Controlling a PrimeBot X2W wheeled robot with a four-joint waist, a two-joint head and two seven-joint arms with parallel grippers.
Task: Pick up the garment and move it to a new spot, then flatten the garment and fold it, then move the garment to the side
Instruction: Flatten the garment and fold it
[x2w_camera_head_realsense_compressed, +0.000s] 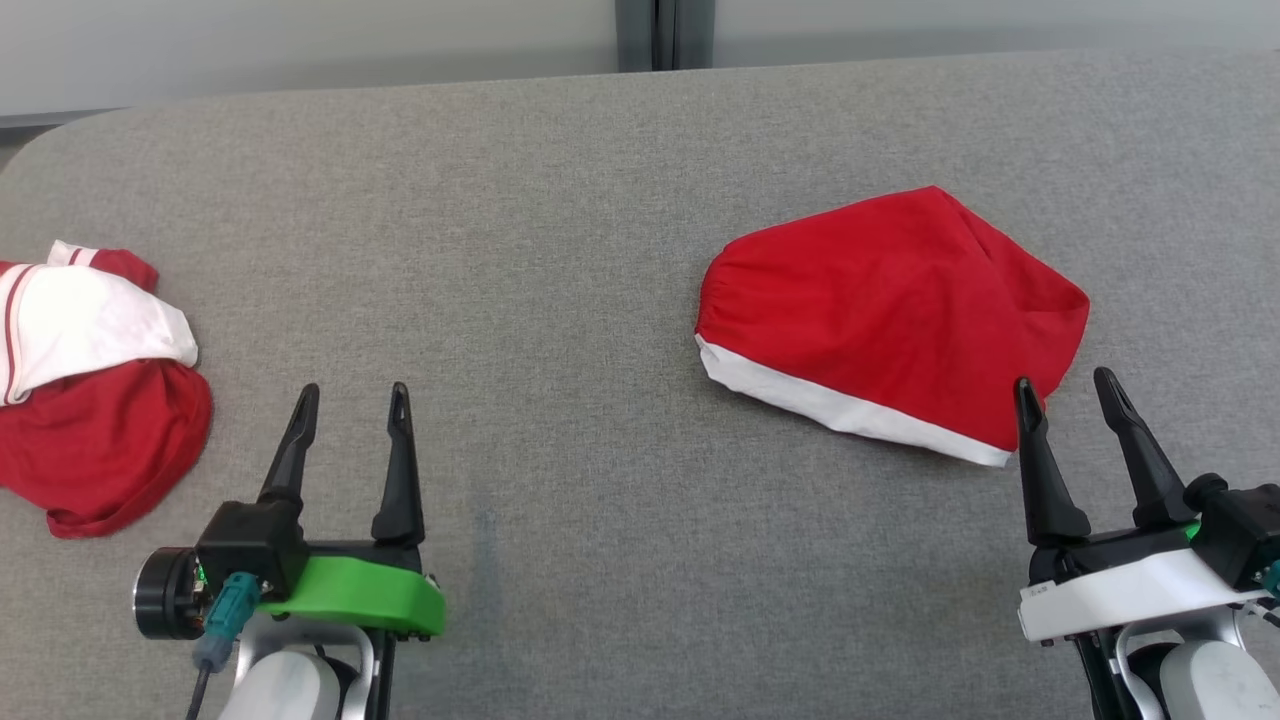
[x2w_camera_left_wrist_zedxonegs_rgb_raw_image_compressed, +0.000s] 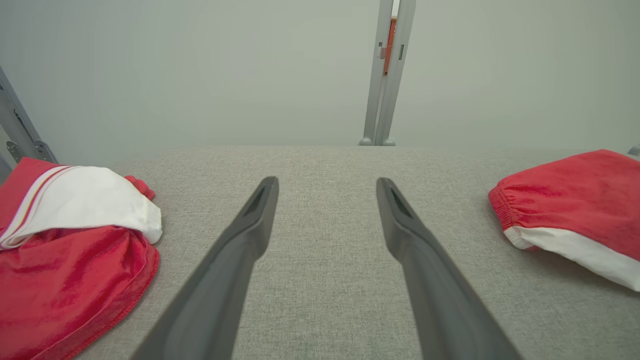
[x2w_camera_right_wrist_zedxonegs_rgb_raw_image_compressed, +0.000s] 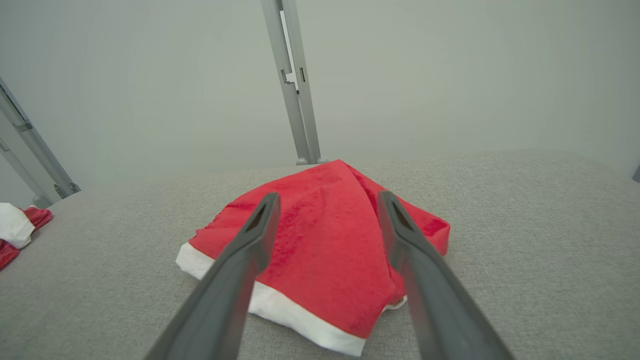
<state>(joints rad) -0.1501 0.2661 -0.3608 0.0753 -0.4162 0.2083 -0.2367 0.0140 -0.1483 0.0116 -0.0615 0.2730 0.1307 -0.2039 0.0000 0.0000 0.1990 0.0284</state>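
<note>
On my head view the folded red garment (x2w_camera_head_realsense_compressed: 880, 310) lies on the right half of the grey table (x2w_camera_head_realsense_compressed: 560, 250), its white band (x2w_camera_head_realsense_compressed: 830, 400) along the near-left edge and its gathered edge facing left. My right gripper (x2w_camera_head_realsense_compressed: 1065, 385) sits at the garment's near right corner with its claw wide and nothing between the fingers. One fingertip overlaps the red cloth in that view, but I cannot tell whether it touches. In the right wrist view the two fingers frame the garment's near edge. My left gripper (x2w_camera_head_realsense_compressed: 355, 392) is at the near left over bare table, claw wide and empty, well apart from the garment. A second red-and-white heap of cloth (x2w_camera_head_realsense_compressed: 90, 400) lies crumpled at the table's left edge.
</note>
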